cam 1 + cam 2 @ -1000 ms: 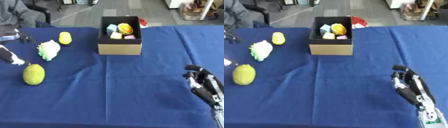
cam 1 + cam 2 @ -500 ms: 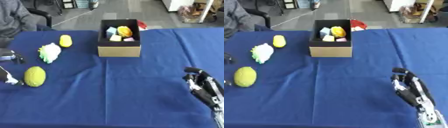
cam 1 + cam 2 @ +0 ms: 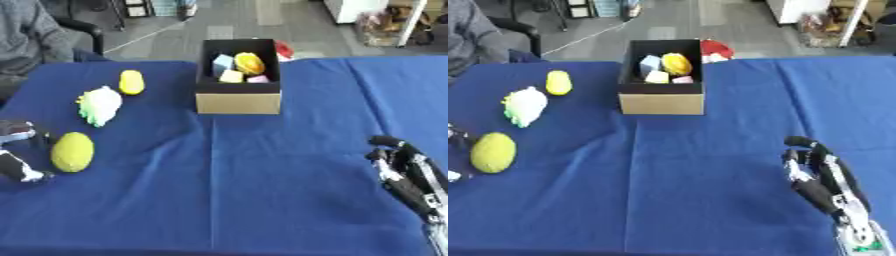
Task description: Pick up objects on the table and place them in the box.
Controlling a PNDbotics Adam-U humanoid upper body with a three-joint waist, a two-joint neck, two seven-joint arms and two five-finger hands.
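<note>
Left eye view: the left robot hand (image 3: 19,150) sits at the left edge of the blue surface (image 3: 262,165), touching or just beside the yellow-green fruit (image 3: 72,151) on its right; whether its fingers are released or clenched I cannot tell. The fruit is round, with no clear long axis. The box (image 3: 239,75) lies well up and right.

Right eye view: the right robot hand (image 3: 820,175) rests released, fingers up, far from the fruit, so the left is plainly nearer.
</note>
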